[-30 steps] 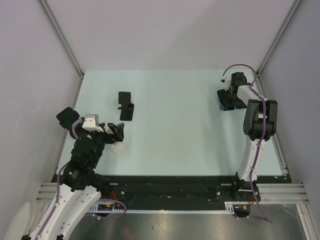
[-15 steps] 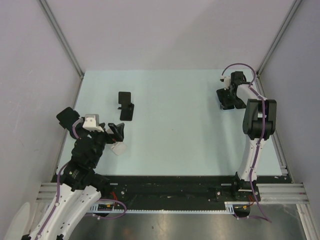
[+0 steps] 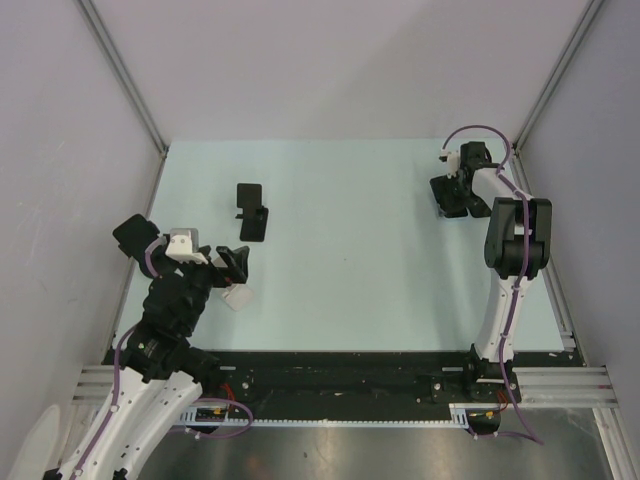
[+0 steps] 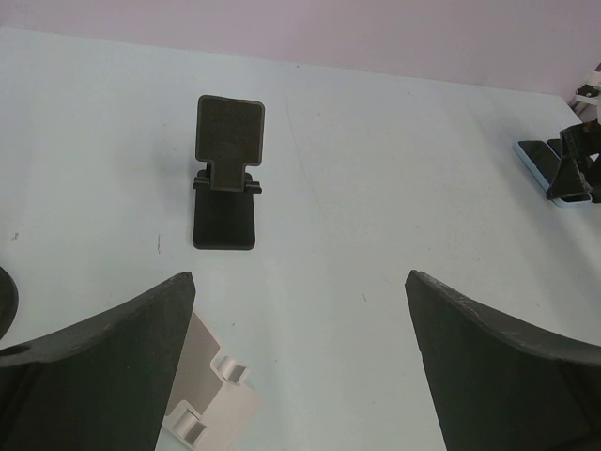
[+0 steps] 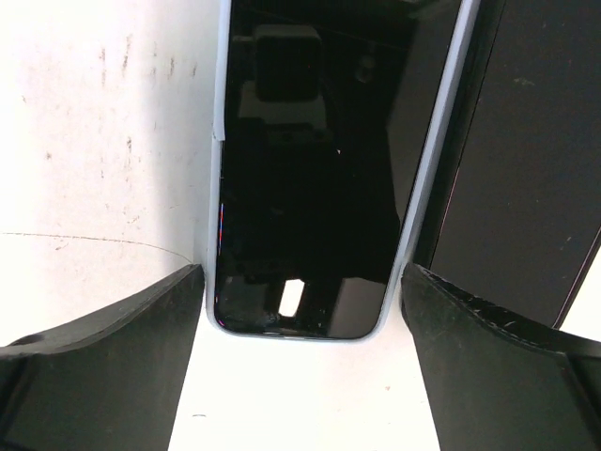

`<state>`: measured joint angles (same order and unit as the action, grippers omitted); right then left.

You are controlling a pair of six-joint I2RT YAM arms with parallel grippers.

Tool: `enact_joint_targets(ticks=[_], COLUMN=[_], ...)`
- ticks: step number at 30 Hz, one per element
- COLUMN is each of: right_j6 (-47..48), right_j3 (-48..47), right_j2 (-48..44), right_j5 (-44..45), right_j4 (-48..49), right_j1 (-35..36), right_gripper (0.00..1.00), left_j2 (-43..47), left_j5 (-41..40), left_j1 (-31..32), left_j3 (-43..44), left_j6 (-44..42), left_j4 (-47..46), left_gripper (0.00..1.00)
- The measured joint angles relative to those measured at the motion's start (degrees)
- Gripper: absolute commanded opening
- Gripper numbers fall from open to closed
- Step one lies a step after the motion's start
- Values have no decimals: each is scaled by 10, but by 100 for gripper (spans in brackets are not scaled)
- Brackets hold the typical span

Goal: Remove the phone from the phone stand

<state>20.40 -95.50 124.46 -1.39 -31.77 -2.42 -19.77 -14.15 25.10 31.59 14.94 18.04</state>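
Phone is lying by the bench's far right edge, open room leftward; right tool is straddling its end, grip unclear.

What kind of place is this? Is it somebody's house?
Probably a robot lab booth, not a house: a left arm and right arm bolted to a metal rail, plain walls round a pale table, with a phone and stand.
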Motion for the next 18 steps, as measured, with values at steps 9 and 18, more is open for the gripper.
enact_joint_targets(ticks=[9,18], right_j6=[-22,-148], right_j3=[26,99], right_j2=[-44,-269], right_j5=[-14,-112], right_j4=[6,69], right_j1=[3,-10], right_gripper=[100,100], left_j2=[0,6], left_j5=[0,-35], left_j1=[0,0], left_j3=[0,0], left_j6=[0,15], left_j4=[0,0], left_gripper=[100,100])
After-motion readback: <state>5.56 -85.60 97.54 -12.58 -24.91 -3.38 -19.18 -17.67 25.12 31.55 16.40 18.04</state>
